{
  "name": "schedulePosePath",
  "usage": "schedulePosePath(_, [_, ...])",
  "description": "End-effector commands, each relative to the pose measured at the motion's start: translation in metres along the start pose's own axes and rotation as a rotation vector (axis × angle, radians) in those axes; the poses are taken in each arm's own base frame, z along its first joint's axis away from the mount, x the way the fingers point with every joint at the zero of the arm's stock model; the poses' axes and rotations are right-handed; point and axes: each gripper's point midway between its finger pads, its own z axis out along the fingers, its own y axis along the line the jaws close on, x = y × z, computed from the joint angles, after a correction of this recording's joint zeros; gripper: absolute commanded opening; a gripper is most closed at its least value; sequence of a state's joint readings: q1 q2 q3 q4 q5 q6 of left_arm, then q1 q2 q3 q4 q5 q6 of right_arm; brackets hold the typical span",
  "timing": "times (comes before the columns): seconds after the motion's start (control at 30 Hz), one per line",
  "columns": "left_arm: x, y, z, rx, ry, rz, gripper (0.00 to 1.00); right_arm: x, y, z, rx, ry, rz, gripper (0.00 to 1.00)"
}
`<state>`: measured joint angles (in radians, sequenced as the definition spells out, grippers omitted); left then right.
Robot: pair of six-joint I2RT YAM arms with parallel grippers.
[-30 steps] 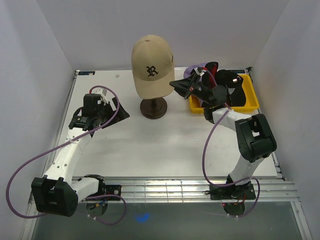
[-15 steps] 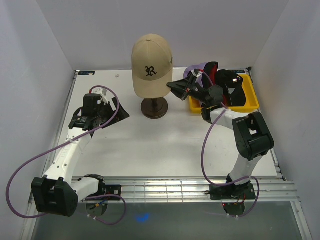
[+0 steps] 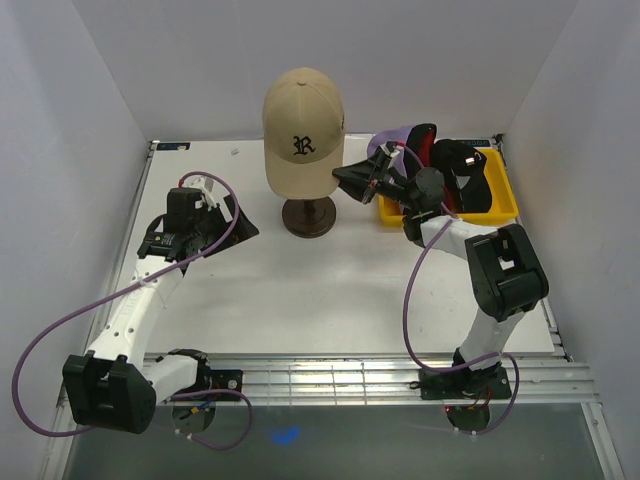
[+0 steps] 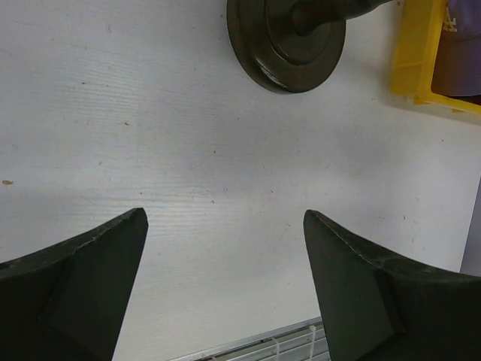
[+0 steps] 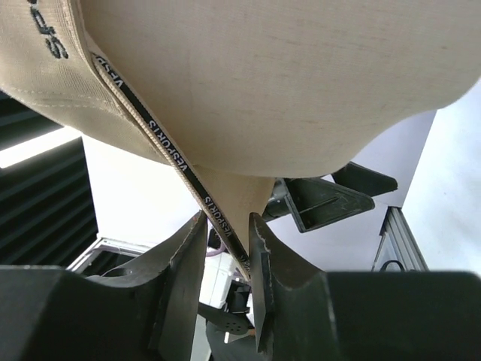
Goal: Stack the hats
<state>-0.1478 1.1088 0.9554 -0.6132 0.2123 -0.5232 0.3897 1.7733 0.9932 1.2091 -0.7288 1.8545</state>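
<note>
1. Beige hat (image 3: 303, 115) w/ black R sits atop the dark stand (image 3: 307, 215), rear centre of the surface (image 3: 300, 300). Judged: it is the base of the stack.
2. Right end effector (image 3: 358, 180) is at the hat's lower side edge. In the wrist view its fingers (image 5: 184, 256) straddle the rim (image 5: 225, 199), jaws only partly apart. Pinching or let go: letting go. Approach from below and the side prob. serves to tug the rim down and seat the hat.
3. Left end effector (image 3: 235, 222) hangs spread wide over bare surface, holding nothing. It is parked clear of the stand, presumably to avoid collision.
4. Yellow bin (image 3: 505, 205), just right of the stand, holds the other hats, incl. black hat (image 3: 468, 160) and lavender hat (image 3: 393, 134). None stacked yet.
</note>
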Motion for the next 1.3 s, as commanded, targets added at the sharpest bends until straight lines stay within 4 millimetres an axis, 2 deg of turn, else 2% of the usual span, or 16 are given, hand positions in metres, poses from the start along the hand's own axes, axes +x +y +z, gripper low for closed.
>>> schedulePosePath(0.0, [-0.003, -0.001, -0.006, 0.004, -0.032, 0.017, 0.95, -0.002, -0.003, -0.001, 0.071, 0.006, -0.043, 0.35])
schedulePosePath(0.43, [-0.009, -0.007, -0.008, 0.032, -0.042, 0.022, 0.95, -0.011, 0.036, -0.007, 0.137, -0.043, -0.212, 0.50])
schedulePosePath(0.5, [-0.010, -0.009, -0.008, 0.038, -0.047, 0.025, 0.96, -0.016, 0.035, -0.011, 0.184, -0.065, -0.219, 0.51])
schedulePosePath(0.67, [-0.013, -0.012, -0.009, 0.047, -0.051, 0.035, 0.96, -0.030, 0.049, -0.035, 0.271, -0.120, -0.357, 0.51])
schedulePosePath(0.7, [-0.015, -0.014, -0.010, 0.049, -0.055, 0.037, 0.96, -0.032, 0.042, -0.044, 0.331, -0.133, -0.338, 0.51])
schedulePosePath(0.73, [-0.016, -0.014, -0.010, 0.052, -0.056, 0.039, 0.96, -0.036, 0.059, -0.048, 0.337, -0.148, -0.391, 0.52])
schedulePosePath(0.77, [-0.017, -0.015, -0.011, 0.054, -0.058, 0.043, 0.96, -0.040, 0.064, -0.055, 0.365, -0.162, -0.422, 0.52])
schedulePosePath(0.8, [-0.018, -0.016, -0.013, 0.056, -0.061, 0.045, 0.96, -0.051, 0.056, -0.075, 0.454, -0.184, -0.445, 0.53])
schedulePosePath(0.87, [-0.018, -0.016, -0.014, 0.057, -0.064, 0.054, 0.96, -0.075, 0.078, -0.104, 0.521, -0.273, -0.529, 0.53])
schedulePosePath(0.93, [-0.017, -0.015, -0.015, 0.056, -0.065, 0.057, 0.96, -0.089, 0.070, -0.136, 0.646, -0.309, -0.572, 0.54])
schedulePosePath(0.97, [-0.017, -0.015, -0.015, 0.057, -0.067, 0.059, 0.96, -0.109, 0.084, -0.164, 0.687, -0.388, -0.602, 0.54])
schedulePosePath(1.03, [-0.012, -0.013, -0.014, 0.061, -0.056, 0.059, 0.96, -0.128, 0.072, -0.199, 0.821, -0.436, -0.622, 0.54])
schedulePosePath(1.07, [-0.011, -0.013, -0.014, 0.062, -0.056, 0.057, 0.96, -0.142, 0.079, -0.219, 0.867, -0.494, -0.639, 0.54])
schedulePosePath(1.17, [-0.005, -0.011, -0.010, 0.066, -0.042, 0.055, 0.96, -0.172, 0.064, -0.258, 0.982, -0.564, -0.616, 0.50])
schedulePosePath(1.2, [-0.004, -0.011, -0.010, 0.069, -0.038, 0.055, 0.96, -0.180, 0.069, -0.261, 1.003, -0.580, -0.634, 0.50])
schedulePosePath(1.27, [-0.001, -0.011, -0.008, 0.074, -0.029, 0.054, 0.96, -0.200, 0.054, -0.280, 1.115, -0.603, -0.627, 0.50])
